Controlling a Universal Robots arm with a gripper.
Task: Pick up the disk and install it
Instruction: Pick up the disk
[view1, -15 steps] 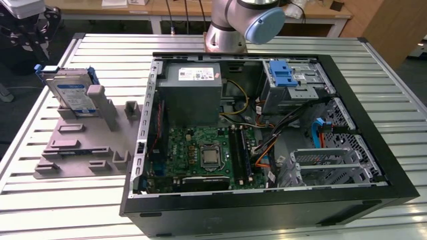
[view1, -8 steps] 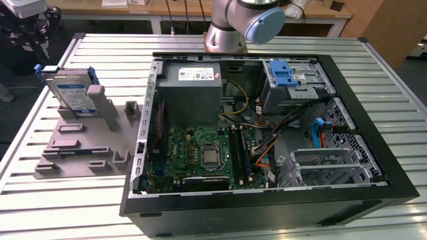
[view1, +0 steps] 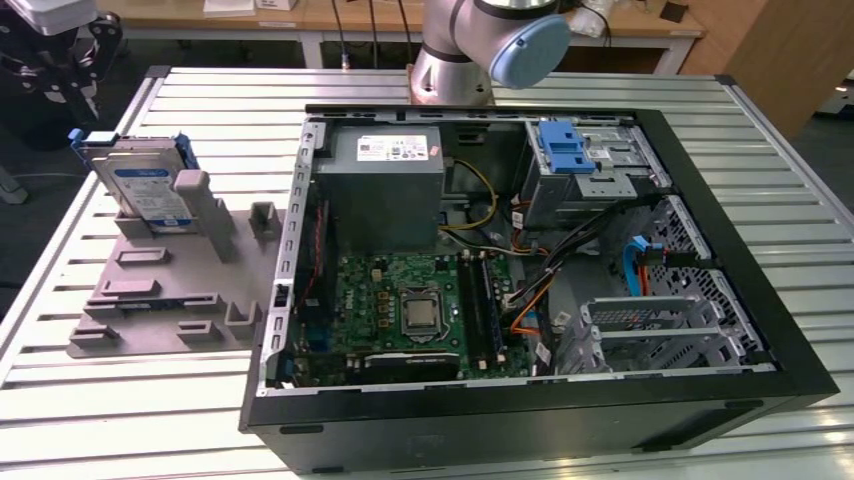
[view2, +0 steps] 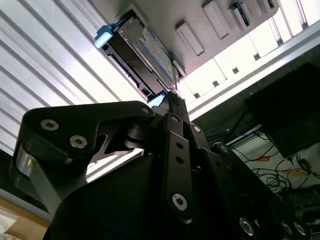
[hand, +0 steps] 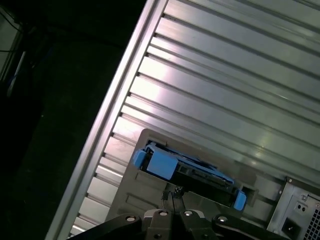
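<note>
The disk (view1: 144, 185), silver with a white-and-blue label and a blue carrier frame, stands on edge in a slot of a grey holder plate (view1: 160, 290) at the exterior view's left. In both wrist views the disk (hand: 187, 167) (view2: 142, 50) lies just past the fingertips, with a gap between them. My gripper (hand: 173, 193) hovers above the disk's top edge, its fingers pressed together with nothing held. Seen in the exterior view, the black gripper (view1: 54, 70) hangs at the upper left, over the table's far corner.
An open computer case (view1: 534, 250) lies on the ribbed metal table (view1: 200, 90), beside the holder plate. Inside are a grey power supply box (view1: 380, 185), a drive cage with a blue latch (view1: 574, 160) and a metal cage (view1: 654, 325). The arm's base (view1: 467, 50) stands behind the case.
</note>
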